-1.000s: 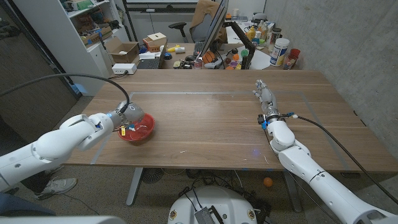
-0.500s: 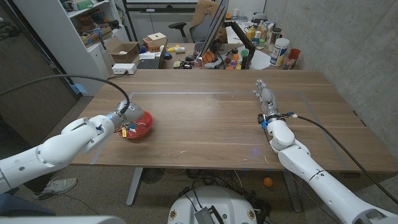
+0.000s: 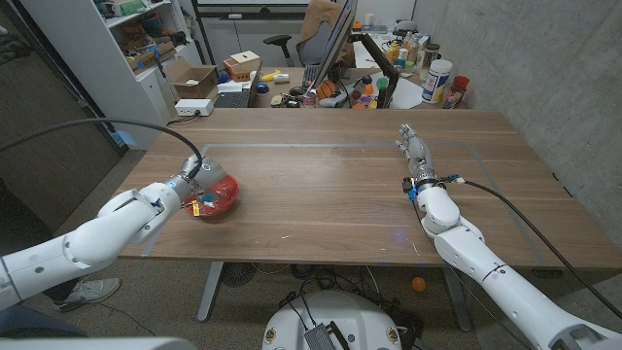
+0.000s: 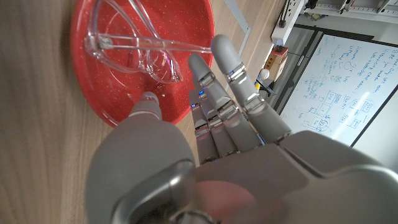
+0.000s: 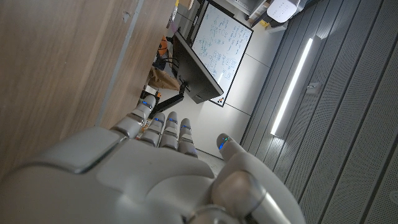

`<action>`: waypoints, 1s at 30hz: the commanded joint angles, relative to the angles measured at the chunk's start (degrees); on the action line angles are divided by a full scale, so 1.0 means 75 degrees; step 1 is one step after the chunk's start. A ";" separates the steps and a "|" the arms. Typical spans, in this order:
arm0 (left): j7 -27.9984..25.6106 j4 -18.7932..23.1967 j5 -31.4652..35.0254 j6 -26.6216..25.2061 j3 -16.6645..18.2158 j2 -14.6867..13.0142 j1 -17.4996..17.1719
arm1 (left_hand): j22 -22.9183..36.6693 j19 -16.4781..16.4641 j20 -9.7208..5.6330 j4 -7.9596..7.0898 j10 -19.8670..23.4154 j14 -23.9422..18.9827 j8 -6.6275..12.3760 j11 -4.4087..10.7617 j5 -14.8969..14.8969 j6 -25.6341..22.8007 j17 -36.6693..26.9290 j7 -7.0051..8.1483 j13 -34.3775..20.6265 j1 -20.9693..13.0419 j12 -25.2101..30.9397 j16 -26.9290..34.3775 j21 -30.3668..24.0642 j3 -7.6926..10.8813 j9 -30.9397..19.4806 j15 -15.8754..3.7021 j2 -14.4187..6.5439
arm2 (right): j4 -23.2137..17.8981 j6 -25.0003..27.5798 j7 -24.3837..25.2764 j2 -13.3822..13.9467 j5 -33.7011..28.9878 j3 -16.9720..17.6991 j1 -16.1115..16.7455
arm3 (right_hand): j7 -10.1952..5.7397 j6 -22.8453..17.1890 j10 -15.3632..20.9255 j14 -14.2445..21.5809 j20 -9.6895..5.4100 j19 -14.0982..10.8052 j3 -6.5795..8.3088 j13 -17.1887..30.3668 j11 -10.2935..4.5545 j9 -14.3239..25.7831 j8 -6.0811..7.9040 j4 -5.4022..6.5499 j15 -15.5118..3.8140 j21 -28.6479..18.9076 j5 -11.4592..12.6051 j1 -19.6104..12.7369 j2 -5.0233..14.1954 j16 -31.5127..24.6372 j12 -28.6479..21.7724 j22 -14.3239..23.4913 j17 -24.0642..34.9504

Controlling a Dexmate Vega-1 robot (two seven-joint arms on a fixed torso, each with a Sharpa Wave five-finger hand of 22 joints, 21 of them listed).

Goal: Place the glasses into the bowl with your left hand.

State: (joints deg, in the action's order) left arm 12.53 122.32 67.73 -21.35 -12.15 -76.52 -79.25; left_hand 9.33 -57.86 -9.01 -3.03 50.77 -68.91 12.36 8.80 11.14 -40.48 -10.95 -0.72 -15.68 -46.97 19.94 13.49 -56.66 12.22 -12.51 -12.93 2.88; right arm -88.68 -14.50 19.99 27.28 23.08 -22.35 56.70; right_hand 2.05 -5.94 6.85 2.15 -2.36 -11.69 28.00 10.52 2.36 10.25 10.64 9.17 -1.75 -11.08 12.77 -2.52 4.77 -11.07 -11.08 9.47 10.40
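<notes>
A red bowl (image 3: 225, 194) sits near the table's left edge. In the left wrist view, clear glasses (image 4: 158, 65) lie inside the bowl (image 4: 118, 99), one temple arm stretched across it. My left hand (image 3: 197, 177) hovers over the bowl's far-left rim. Its fingers (image 4: 214, 74) reach out just beside the glasses, the thumb is apart from them, and nothing is gripped. My right hand (image 3: 416, 154) is held above the table at the right with its fingers stretched away from me, holding nothing; the right wrist view shows its back (image 5: 155, 162).
Bare wooden table (image 3: 321, 194) spreads between the two hands. Behind its far edge stands office clutter: cardboard boxes (image 3: 209, 80), a monitor (image 3: 335, 44), bottles and cans (image 3: 437, 80). A black cable (image 3: 126, 122) arcs over my left arm.
My left forearm has swung a little further in over the table, with the hand staying at the bowl. The bowl looks shifted slightly away from me. The right arm has not moved.
</notes>
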 commanded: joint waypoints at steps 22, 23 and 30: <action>-0.0641 0.0578 -0.1113 -0.1264 0.0219 0.0068 -0.0094 | -0.0009 0.0018 0.0385 -0.0583 -0.0182 0.0213 -0.0029 -0.0219 0.0162 0.0018 0.0014 -0.0205 0.0152 0.0890 -0.0330 -0.0191 0.0634 -0.0210 0.0038 0.0032 -0.0014 | 0.0079 -0.0063 -0.0044 0.0029 0.0011 0.0000 0.0002 | 0.0003 -0.0036 0.0046 0.0080 -0.0494 0.0046 0.0036 0.0044 0.0007 0.0018 0.0024 -0.0015 -0.0017 0.0014 0.0022 0.0030 0.0462 0.0028 -0.0007 0.0037 0.0026; -0.0631 0.0614 -0.1206 -0.1295 0.0279 0.0074 -0.0123 | -0.0009 0.0018 0.0401 -0.0595 -0.0212 0.0231 -0.0030 -0.0227 0.0164 0.0015 0.0014 -0.0218 0.0156 0.0908 -0.0347 -0.0198 0.0652 -0.0211 0.0039 0.0032 -0.0024 | 0.0073 -0.0068 -0.0050 0.0033 0.0019 0.0005 0.0011 | 0.0004 -0.0034 0.0047 0.0081 -0.0494 0.0048 0.0036 0.0044 0.0005 0.0018 0.0023 -0.0015 -0.0019 0.0015 0.0022 0.0030 0.0462 0.0028 -0.0007 0.0037 0.0026; -0.0801 0.0750 -0.1422 -0.1513 0.0537 0.0125 -0.0285 | -0.0013 0.0092 0.0588 -0.0728 -0.0287 0.0493 -0.0056 -0.0309 0.0191 0.0018 0.0018 -0.0294 0.0168 0.1120 -0.0425 -0.0279 0.0891 -0.0212 0.0051 0.0042 -0.0154 | 0.0060 -0.0086 -0.0066 0.0045 0.0017 0.0011 0.0018 | 0.0007 -0.0037 0.0048 0.0080 -0.0493 0.0048 0.0035 0.0044 0.0003 0.0018 0.0024 -0.0015 -0.0018 0.0013 0.0023 0.0030 0.0462 0.0028 -0.0007 0.0037 0.0026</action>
State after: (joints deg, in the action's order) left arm 8.23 126.35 60.31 -29.95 -10.45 -75.98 -80.08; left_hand 9.06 -57.07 -5.17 -7.84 48.91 -65.62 11.95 6.64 12.30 -40.12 -10.66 -2.09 -14.36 -39.18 16.96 11.62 -50.43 10.58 -11.97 -12.62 1.83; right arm -88.06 -14.78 19.65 27.43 23.14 -22.46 56.54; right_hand 2.05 -5.94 6.85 2.15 -2.35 -11.70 28.00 10.52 2.36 10.25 10.64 9.17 -1.75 -11.08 12.77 -2.52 4.77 -11.07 -11.08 9.46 10.40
